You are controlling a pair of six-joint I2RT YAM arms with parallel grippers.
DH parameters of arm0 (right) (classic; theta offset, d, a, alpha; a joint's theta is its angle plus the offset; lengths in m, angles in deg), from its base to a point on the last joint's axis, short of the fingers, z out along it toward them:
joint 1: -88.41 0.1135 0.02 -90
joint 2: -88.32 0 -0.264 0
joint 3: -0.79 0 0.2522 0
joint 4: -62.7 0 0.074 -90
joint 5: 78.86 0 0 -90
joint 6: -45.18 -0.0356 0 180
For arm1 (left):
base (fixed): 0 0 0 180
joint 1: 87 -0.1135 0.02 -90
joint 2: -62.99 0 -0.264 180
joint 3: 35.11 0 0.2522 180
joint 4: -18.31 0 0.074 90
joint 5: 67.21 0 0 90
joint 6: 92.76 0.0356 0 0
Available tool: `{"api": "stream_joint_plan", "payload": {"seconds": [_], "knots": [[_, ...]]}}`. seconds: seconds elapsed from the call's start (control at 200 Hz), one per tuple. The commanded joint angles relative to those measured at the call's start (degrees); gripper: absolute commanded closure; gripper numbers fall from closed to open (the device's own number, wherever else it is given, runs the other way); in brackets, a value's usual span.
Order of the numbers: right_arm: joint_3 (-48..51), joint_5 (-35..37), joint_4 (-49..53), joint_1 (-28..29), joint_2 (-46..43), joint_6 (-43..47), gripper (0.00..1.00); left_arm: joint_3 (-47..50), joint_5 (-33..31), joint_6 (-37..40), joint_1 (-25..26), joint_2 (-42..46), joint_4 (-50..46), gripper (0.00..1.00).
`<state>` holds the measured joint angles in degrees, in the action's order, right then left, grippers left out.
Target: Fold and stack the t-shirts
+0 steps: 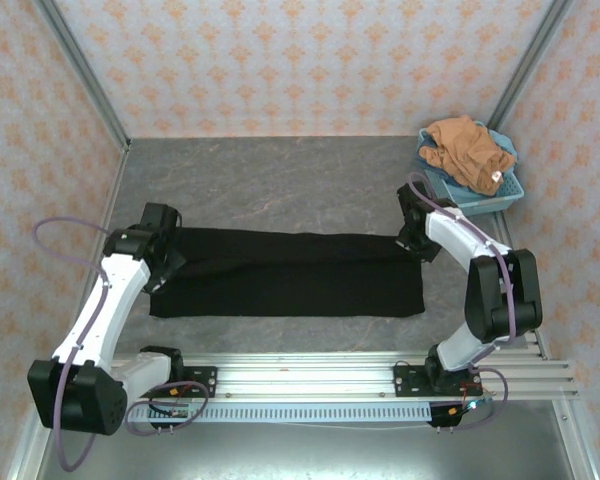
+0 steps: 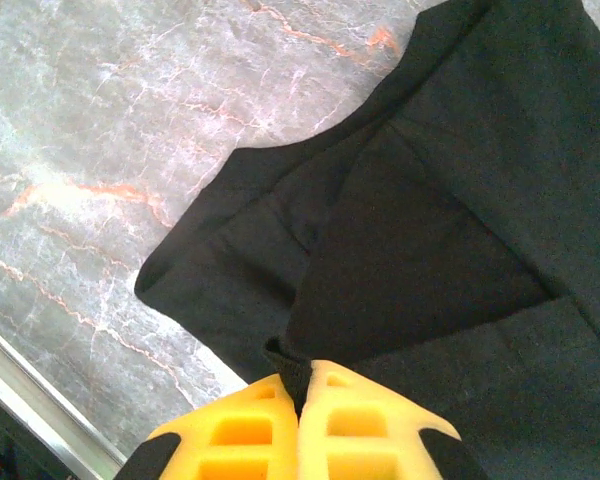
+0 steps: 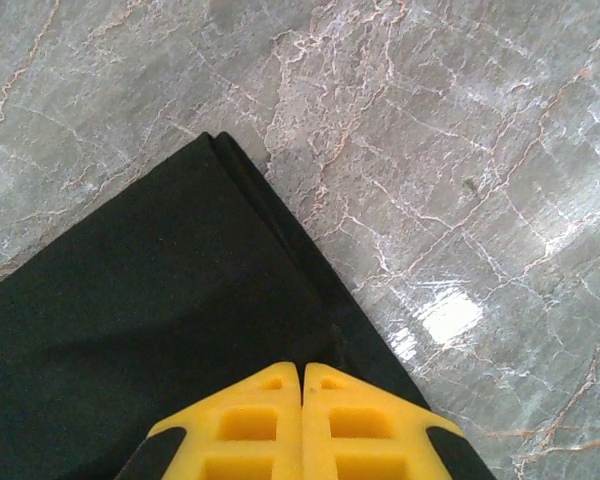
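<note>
The black t-shirt (image 1: 290, 275) lies on the table as a long band running left to right, with no print showing. At its left end, my left gripper (image 1: 165, 240) (image 2: 302, 375) is shut on a bunched bit of its cloth (image 2: 430, 230) beside a folded-in sleeve. My right gripper (image 1: 417, 240) (image 3: 302, 368) is shut at the right end's far corner. Its tips sit on the cloth's edge (image 3: 160, 290), where a small crease runs in between them. The orange-brown t-shirt (image 1: 465, 150) lies crumpled in the light-blue basket (image 1: 505, 195) at the back right.
Grey marble tabletop (image 1: 280, 180) lies bare behind the black shirt. Patterned walls close in the back and both sides. An aluminium rail (image 1: 310, 380) with the arm bases runs along the near edge.
</note>
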<state>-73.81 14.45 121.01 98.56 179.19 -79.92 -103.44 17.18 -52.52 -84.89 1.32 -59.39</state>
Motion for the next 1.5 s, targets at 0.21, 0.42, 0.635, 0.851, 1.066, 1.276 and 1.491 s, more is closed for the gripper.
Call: {"api": "stream_joint_plan", "payload": {"seconds": [0.21, 0.42, 0.635, 0.851, 1.066, 1.276, 1.491], "knots": [[0.02, 4.16, 2.78, 0.14, -2.42, 0.8, 1.0, 4.2, -2.62, -5.29, 2.3, 1.82, -2.84, 1.0], [1.55, 3.36, 3.09, 0.3, -3.15, 0.47, 1.0, 4.11, -4.02, -4.82, 2.5, 0.17, -2.41, 1.0], [4.1, 2.65, 2.31, 0.31, -3.1, -0.76, 1.0, 5.98, -4.12, -6.01, 2.99, -0.25, -1.34, 1.0], [4.76, 2.05, 2.28, 0.28, -2.27, -0.99, 0.99, 7.04, -4.33, -6.96, 3.25, -2.88, -0.61, 1.0], [5.11, 1.17, 3.36, 0.3, -3.45, -1.45, 0.78, 7.35, -5.99, -7.37, 3.25, -2.67, -0.73, 1.0], [5.64, 1.29, 4.5, 0.26, -6.58, -2.87, 0.62, 8.6, -4.82, -7.37, 3.25, -3.88, 0.63, 1.0], [4.94, -0.74, 3.1, 0.44, -6.19, -2.71, 0.62, 9.24, -4.72, -7.2, 3.27, -5.36, 1.76, 1.0]]}}
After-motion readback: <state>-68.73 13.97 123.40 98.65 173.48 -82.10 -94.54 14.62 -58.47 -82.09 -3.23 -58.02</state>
